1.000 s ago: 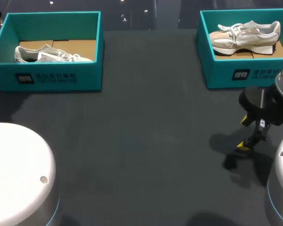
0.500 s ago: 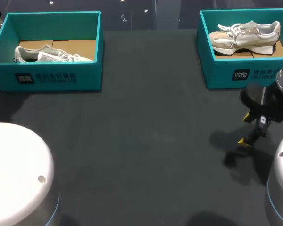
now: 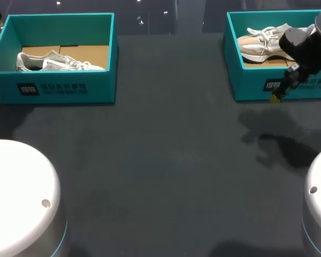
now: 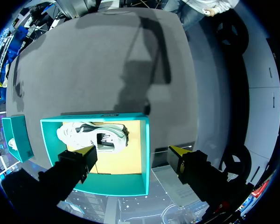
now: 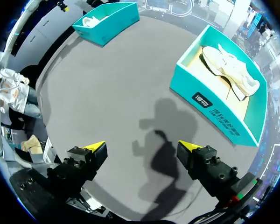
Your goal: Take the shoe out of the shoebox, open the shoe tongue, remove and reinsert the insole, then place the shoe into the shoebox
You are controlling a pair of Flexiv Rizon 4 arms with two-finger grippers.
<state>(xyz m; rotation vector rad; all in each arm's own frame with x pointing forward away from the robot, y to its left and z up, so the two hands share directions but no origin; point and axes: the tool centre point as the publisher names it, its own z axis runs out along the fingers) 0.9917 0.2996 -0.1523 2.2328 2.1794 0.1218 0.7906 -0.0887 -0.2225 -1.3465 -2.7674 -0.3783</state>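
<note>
While both shoes lie in their boxes, no step is judged done: removal, tongue, insole and return all remain. Right shoe [image 3: 273, 40] rests in the right box [image 3: 257, 85], far right on the table [image 3: 176, 160]. Left shoe [image 3: 53, 61] rests in the left box [image 3: 59, 88], far left. Right gripper [image 5: 142, 146] is wide open and empty. Left gripper [image 4: 131, 151], likewise wide open, holds nothing above the left box. Against a second ago, the right arm [image 3: 305, 45] has gone from near right to the right box's near wall; shoes and boxes are unmoved.
</note>
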